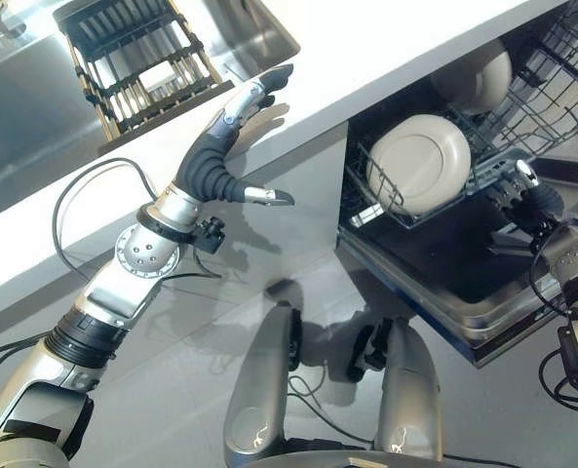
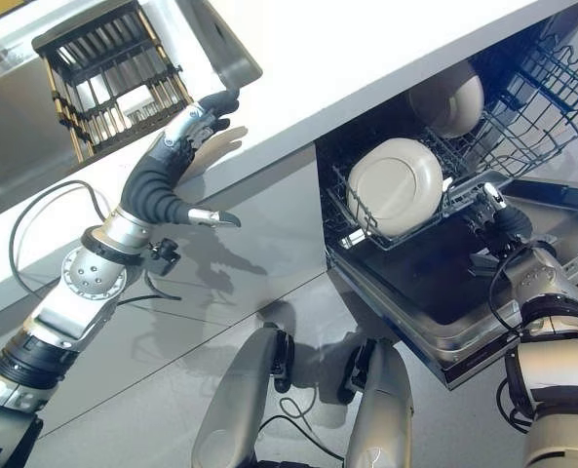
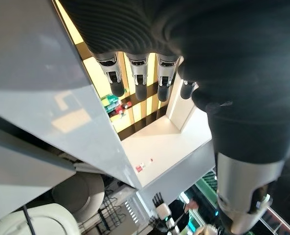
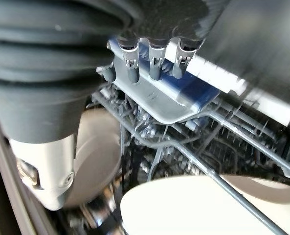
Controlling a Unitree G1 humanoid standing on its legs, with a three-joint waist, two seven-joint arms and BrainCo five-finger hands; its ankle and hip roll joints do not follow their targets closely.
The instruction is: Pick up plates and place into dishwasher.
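With two plates already stood in the dishwasher rack, right, the empty right hand, seemingly relaxed, could be snagged on wires, while the left hand is held open over the table.

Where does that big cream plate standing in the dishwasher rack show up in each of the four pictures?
Left eye view: the cream plate stands right of centre, in the wire rack.
Right eye view: just right of centre.
Left wrist view: bottom left corner, below the white counter.
Right wrist view: along the bottom edge, behind a rack wire.
Shared landmark: the second plate behind it, deeper in the rack.
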